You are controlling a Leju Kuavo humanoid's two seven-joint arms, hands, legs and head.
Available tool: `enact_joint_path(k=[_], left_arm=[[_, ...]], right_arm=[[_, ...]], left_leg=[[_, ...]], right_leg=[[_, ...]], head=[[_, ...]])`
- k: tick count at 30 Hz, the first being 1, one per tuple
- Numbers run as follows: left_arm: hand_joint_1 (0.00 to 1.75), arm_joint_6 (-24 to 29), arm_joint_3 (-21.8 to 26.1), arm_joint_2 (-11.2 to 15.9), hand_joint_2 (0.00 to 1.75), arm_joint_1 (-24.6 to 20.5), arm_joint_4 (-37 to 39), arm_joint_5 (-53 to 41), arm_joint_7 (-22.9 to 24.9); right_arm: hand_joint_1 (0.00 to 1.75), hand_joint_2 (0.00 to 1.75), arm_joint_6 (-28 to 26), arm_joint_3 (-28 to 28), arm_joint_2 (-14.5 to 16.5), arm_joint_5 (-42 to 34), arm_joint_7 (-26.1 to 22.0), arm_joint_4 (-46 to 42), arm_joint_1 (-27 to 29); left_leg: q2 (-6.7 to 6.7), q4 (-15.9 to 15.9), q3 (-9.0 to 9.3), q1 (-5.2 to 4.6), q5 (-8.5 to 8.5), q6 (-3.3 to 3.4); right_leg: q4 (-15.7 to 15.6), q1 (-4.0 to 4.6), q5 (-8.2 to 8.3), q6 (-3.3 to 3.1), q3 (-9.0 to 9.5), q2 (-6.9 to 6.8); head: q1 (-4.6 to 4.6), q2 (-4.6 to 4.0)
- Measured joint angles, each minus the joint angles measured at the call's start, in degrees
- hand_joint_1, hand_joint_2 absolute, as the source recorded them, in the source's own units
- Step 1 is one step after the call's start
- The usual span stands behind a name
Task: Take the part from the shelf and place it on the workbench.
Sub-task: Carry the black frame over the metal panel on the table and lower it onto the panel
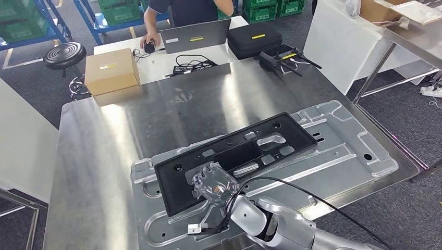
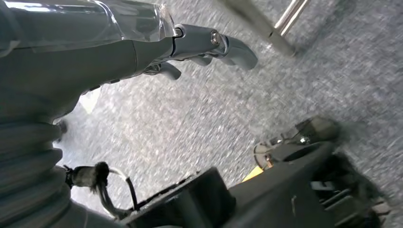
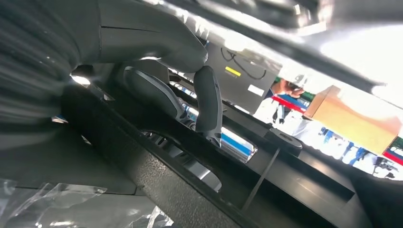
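Observation:
A long black plastic part (image 1: 250, 143) with several cut-outs is held tilted just above a stamped silver metal panel (image 1: 344, 156), which rests on the steel workbench (image 1: 156, 109). My right hand (image 1: 213, 185) holds the part's near left end. In the right wrist view this hand (image 3: 157, 61) has its dark fingers (image 3: 208, 104) hooked through a cut-out in the part (image 3: 190, 190), with the thumb above them. My left hand (image 2: 142, 52) hangs beside the body over grey carpet, its fingers apart and holding nothing.
Beyond the workbench a white table carries a cardboard box (image 1: 112, 70), a laptop (image 1: 194, 36), cables (image 1: 193, 65), a black case (image 1: 255, 39) and a radio controller with antennas. A person (image 1: 187, 10) stands behind it. A black stool (image 1: 65, 54) stands far left.

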Motion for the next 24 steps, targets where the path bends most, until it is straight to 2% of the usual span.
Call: enact_joint_path(k=[1, 2, 4, 5, 6, 7, 9, 10, 11, 12, 14, 16, 17, 19, 21, 22, 24], left_arm=[[0.00, 0.22, 0.00, -0.04, 1.75, 0.08, 0.00, -0.16, -0.31], [0.00, 0.45, 0.01, -0.09, 1.75, 0.11, -0.01, -0.29, -0.56], [0.00, 0.87, 0.02, -0.26, 1.75, 0.11, -0.02, -0.45, -0.90], [0.00, 0.98, 0.03, -0.39, 1.75, 0.13, -0.03, -0.51, -1.13], [0.00, 1.11, 0.03, -0.52, 1.75, 0.17, -0.03, -0.49, -1.30], [0.00, 1.22, 0.04, -0.62, 1.75, 0.19, -0.03, -0.40, -1.39], [0.00, 1.33, 0.07, -0.75, 1.75, 0.20, -0.02, -0.23, -1.36], [0.00, 1.32, 0.10, -0.80, 1.75, 0.22, -0.02, -0.14, -1.30], [0.00, 1.26, 0.13, -0.84, 1.75, 0.25, -0.02, -0.08, -1.23], [0.00, 1.13, 0.17, -0.86, 1.75, 0.28, -0.02, -0.03, -1.15], [0.00, 0.80, 0.26, -0.87, 1.75, 0.32, -0.02, 0.07, -0.92], [0.00, 0.49, 0.37, -0.85, 1.75, 0.27, -0.02, 0.18, -0.54], [0.00, 0.37, 0.42, -0.84, 1.75, 0.23, -0.02, 0.23, -0.38], [0.00, 0.20, 0.51, -0.76, 1.75, 0.23, -0.02, 0.32, -0.20], [0.00, 0.11, 0.58, -0.65, 1.75, 0.30, -0.02, 0.43, -0.18], [0.00, 0.08, 0.64, -0.59, 1.75, 0.30, -0.02, 0.50, -0.21], [0.00, 0.02, 0.82, -0.55, 1.75, 0.14, -0.03, 0.62, -0.29]], right_arm=[[0.44, 0.44, 0.09, 0.00, -0.01, 0.06, -0.01, 0.04, -0.02], [0.00, 0.00, 0.20, 0.00, -0.03, 0.12, 0.00, 0.09, 0.00], [0.00, 0.00, 0.38, -0.02, -0.05, 0.21, -0.01, 0.13, 0.06], [0.00, 0.00, 0.42, -0.04, -0.08, 0.23, 0.00, 0.13, 0.05], [0.00, 0.00, 0.44, -0.06, -0.09, 0.24, 0.01, 0.13, 0.00], [0.00, 0.00, 0.47, -0.08, -0.13, 0.24, 0.03, 0.13, -0.05], [0.00, 0.00, 0.57, -0.09, -0.27, 0.24, 0.05, 0.14, -0.01], [0.00, 0.00, 0.61, -0.09, -0.37, 0.24, 0.06, 0.14, 0.07], [0.00, 0.00, 0.64, -0.09, -0.45, 0.23, 0.06, 0.14, 0.15], [0.00, 0.00, 0.64, -0.09, -0.50, 0.21, 0.06, 0.14, 0.19], [0.00, 0.00, 0.66, -0.09, -0.52, 0.03, 0.06, 0.14, 0.15], [0.00, 0.00, 0.65, -0.11, -0.48, -0.20, 0.07, 0.14, 0.05], [0.00, 0.00, 0.64, -0.13, -0.46, -0.27, 0.07, 0.14, 0.01], [0.00, 0.00, 0.63, -0.18, -0.43, -0.33, 0.08, 0.14, -0.03], [0.00, 0.00, 0.63, -0.33, -0.39, -0.42, 0.09, 0.14, -0.08], [0.00, 0.00, 0.63, -0.42, -0.37, -0.49, 0.09, 0.14, -0.12], [0.00, 0.00, 0.63, -0.54, -0.38, -0.71, 0.09, 0.20, -0.12]], left_leg=[[0.08, -1.59, 0.42, -0.16, 0.43, 0.31], [0.11, -1.83, 0.45, -0.49, 0.00, 0.90], [0.06, -2.00, 0.60, -0.63, 0.37, 2.37], [-0.03, -2.04, 0.68, -0.61, 0.39, 2.90], [-0.11, -2.12, 0.78, -0.60, 0.43, 3.45], [-0.18, -2.19, 0.87, -0.62, 0.41, 3.94], [-0.45, -2.19, 0.92, -0.91, 0.23, 4.63], [-0.62, -2.19, 0.98, -1.07, 0.17, 4.79], [-0.78, -2.19, 1.08, -1.22, 0.11, 4.89], [-0.89, -2.18, 1.22, -1.34, 0.05, 4.93], [-1.06, -2.12, 1.47, -1.52, -0.14, 4.80], [-1.21, -1.91, 1.46, -1.85, -0.57, 4.41], [-1.26, -1.86, 1.43, -2.01, -0.76, 4.21], [-1.26, -1.86, 1.44, -2.01, -1.03, 3.81], [-0.97, -0.04, 0.76, -1.79, -2.31, 3.11], [-0.79, 2.55, -0.32, -1.64, -3.79, 2.67], [-0.56, 9.84, -3.32, -1.36, -7.30, 1.87]], right_leg=[[-0.11, 0.01, -0.15, 0.43, 0.10, 0.04], [-0.28, 0.11, -0.23, 0.84, 0.12, 0.07], [-0.25, 0.14, -0.64, 1.56, 0.12, 0.00], [0.43, 0.12, -1.20, 1.73, -0.09, -0.06], [2.42, 0.13, -2.29, 1.76, -0.99, -0.09], [5.86, 0.26, -3.91, 1.72, -2.68, -0.10], [14.82, 0.76, -7.23, 1.48, -7.52, -0.08], [17.89, 0.98, -7.89, 1.35, -9.44, -0.07], [18.48, 1.15, -7.31, 1.15, -10.20, -0.07], [16.65, 1.29, -5.77, 0.92, -9.75, -0.07], [8.45, 1.47, -1.63, 0.40, -6.24, -0.09], [2.48, 1.53, 0.49, 0.09, -3.51, -0.04], [1.39, 1.60, 0.68, -0.02, -3.03, -0.01], [1.14, 1.61, 0.79, -0.43, -2.98, 0.02], [1.03, 1.40, 0.93, -0.93, -2.90, -0.05], [0.99, 1.27, 0.98, -1.09, -2.89, -0.16], [0.99, 1.34, 0.93, -1.22, -2.98, -0.42]], head=[[0.00, -0.01], [0.00, -0.01], [0.05, -0.01], [0.06, 0.00], [0.08, 0.00], [0.09, -0.01], [0.09, -0.01], [0.09, -0.01], [0.09, -0.01], [0.09, 0.00], [0.09, -0.01], [0.07, -0.01], [0.06, -0.01], [0.06, -0.01], [0.05, 0.00], [0.04, 0.00], [0.05, 0.00]])
